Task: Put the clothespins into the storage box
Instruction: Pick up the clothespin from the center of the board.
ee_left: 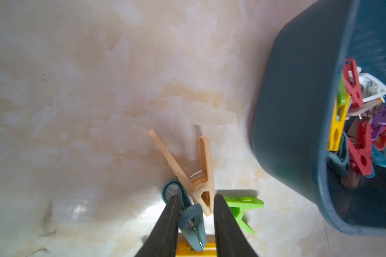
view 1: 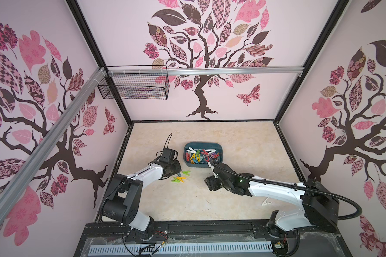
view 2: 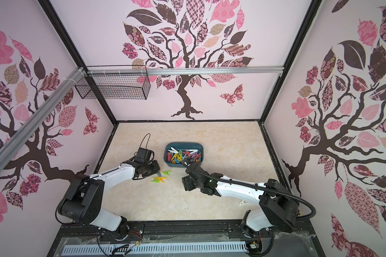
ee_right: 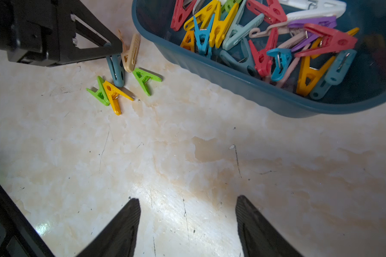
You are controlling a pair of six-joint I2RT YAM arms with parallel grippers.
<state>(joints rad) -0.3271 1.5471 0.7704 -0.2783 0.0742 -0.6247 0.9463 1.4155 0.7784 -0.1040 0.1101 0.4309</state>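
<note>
Clothespins [view 1: 202, 155] in many colours fill the storage box [view 1: 210, 144], which sits just below the middle of the frame in both top views. A few loose green and yellow pegs [view 1: 180, 178] lie on the table [view 1: 243, 138] to its lower left. A white peg [view 1: 266, 203] lies at lower right beside the right arm. The left gripper [view 1: 177, 172] points down at the loose cluster.

In the left wrist view its fingers [ee_left: 165, 222] stand close together. The nose of a beige peg [ee_left: 204, 169] and a teal peg [ee_left: 192, 227] sit between them. Whether they clamp either I cannot tell. A green peg [ee_left: 243, 202] lies just beside them, and the box wall is near.

In the right wrist view the right gripper [ee_right: 187, 200] is spread wide, holding nothing, over bare table.
</note>
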